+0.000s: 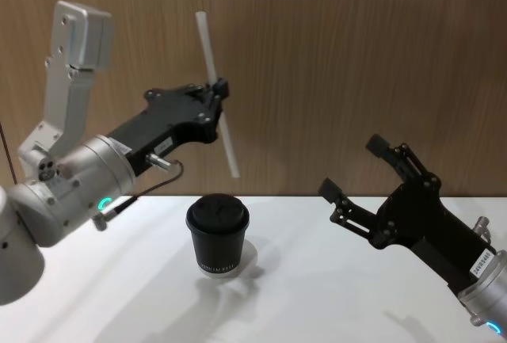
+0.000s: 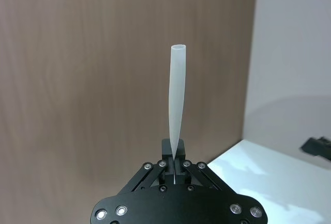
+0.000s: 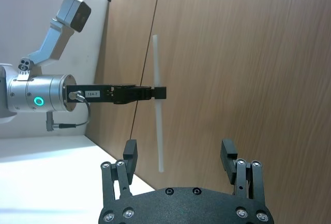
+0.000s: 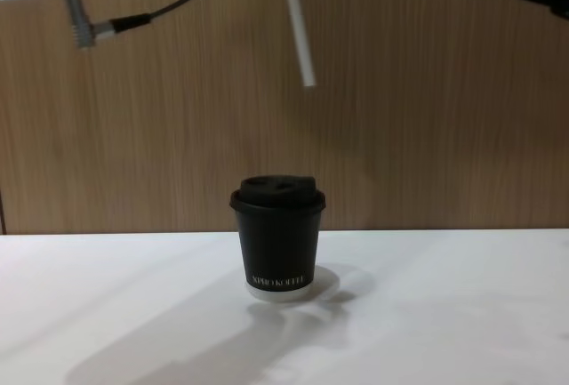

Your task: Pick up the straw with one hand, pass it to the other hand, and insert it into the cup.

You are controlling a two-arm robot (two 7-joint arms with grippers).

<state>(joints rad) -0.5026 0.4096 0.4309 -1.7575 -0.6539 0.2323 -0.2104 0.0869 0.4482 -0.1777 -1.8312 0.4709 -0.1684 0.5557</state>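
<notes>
High above the table (image 1: 333, 280), the straw (image 1: 209, 54) hangs tilted, its lower end well above the cup (image 1: 218, 236), which stands near the back edge. The left gripper (image 1: 217, 89) pinches it mid-length in closed jaws. The right gripper (image 1: 352, 165) gapes wide and empty toward the right edge, so the handover looks done and only insertion is left.

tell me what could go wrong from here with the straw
1. The straw hangs tilted in the left gripper, its lower end above the cup but right of its middle. Lowered like this, it may hit the lid instead of entering.
2. The grip is at mid-length, so pushing on the lid could make the straw slip or pivot.
3. The cup stands unheld, with the open right gripper off to its right. A knock could tip it.
</notes>
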